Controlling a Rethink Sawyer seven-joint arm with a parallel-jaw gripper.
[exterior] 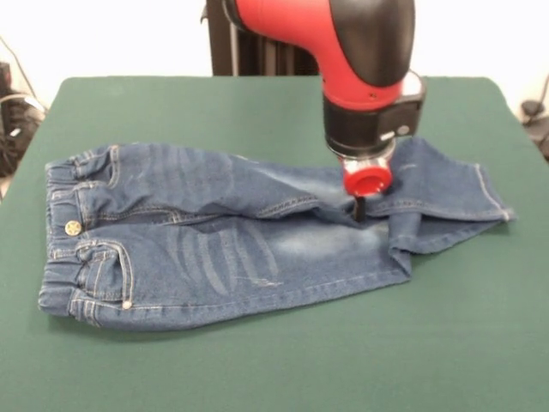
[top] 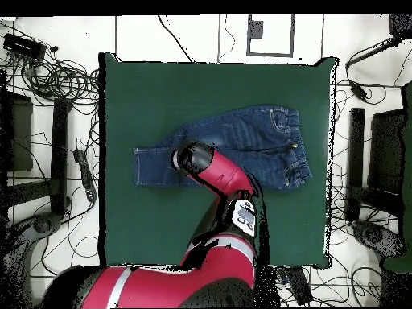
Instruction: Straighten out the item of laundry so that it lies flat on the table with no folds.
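In the front view the jeans (exterior: pixel 214 236) lie across the green worktop (exterior: pixel 274 360), waistband at the left, legs running right, the far leg creased and doubled over near its end. There the end effector (exterior: pixel 359 209) presses down on the denim; its opening cannot be told.

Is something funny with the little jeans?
Yes. The jeans are not flat: one leg is bunched and folded near its cuff end, where it crosses the other leg. The gripper is pressing down right at that crumpled spot. The waistband end looks tidy on the table.
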